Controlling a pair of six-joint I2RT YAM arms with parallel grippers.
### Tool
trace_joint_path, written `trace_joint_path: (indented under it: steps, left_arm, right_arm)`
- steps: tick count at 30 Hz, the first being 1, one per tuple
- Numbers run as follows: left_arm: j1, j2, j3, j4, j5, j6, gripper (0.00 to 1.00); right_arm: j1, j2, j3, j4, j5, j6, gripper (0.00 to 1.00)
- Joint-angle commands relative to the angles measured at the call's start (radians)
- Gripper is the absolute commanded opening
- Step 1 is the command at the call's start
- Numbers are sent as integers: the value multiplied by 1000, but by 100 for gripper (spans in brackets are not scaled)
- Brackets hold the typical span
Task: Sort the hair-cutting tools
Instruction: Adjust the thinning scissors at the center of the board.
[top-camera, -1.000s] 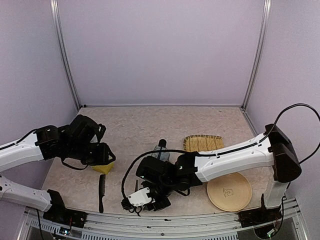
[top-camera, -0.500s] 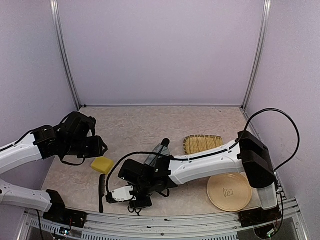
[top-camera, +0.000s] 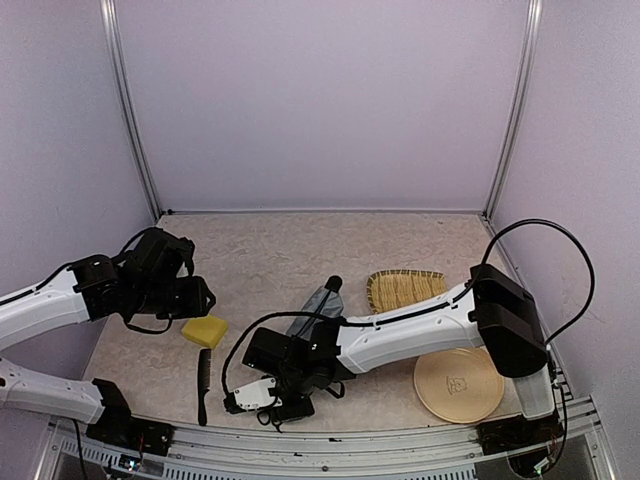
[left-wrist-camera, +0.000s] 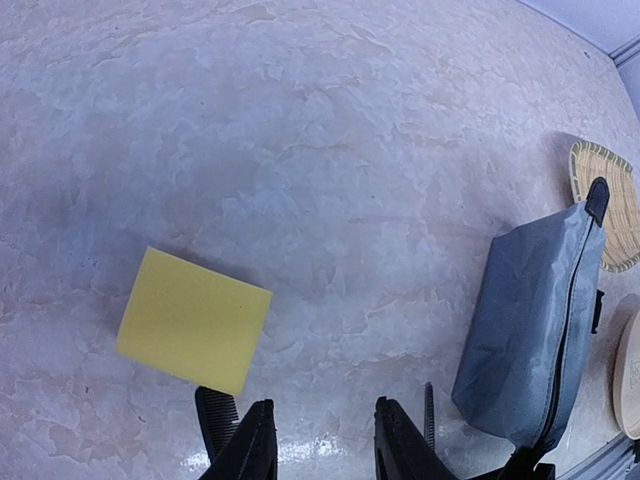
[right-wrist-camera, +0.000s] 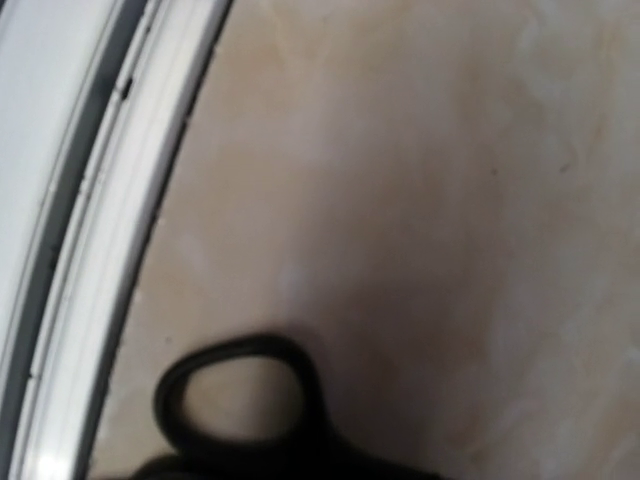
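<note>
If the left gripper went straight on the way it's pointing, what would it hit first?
The left gripper would most likely meet bare table, in the gap between the yellow sponge and the grey-blue pouch. Depth is hard to judge.

A yellow sponge (left-wrist-camera: 193, 320) lies flat on the left part of the pale marbled table (top-camera: 270, 255), well apart from a grey-blue zip pouch (left-wrist-camera: 530, 330) that lies near the middle. To the right of the pouch is a woven tray (top-camera: 405, 287). A round beige plate (top-camera: 458, 384) with a small print in its centre lies closer to the front edge.
</note>
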Motion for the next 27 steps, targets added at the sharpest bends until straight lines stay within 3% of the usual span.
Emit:
trace_joint_path:
  steps: [1,10,27]
  left_arm:
    - [10,17,-10,25,-4,21,34]
    - [15,26,-27,48,8,28,34]
    - [31,83,-50,112,34,67,34]
  right_arm:
    - [16,0,-38,-53,58,-44,48]
    - [19,-101,-121,-54,148,-118,53]
    - [-37,-272,-327,-147,193,-223,53]
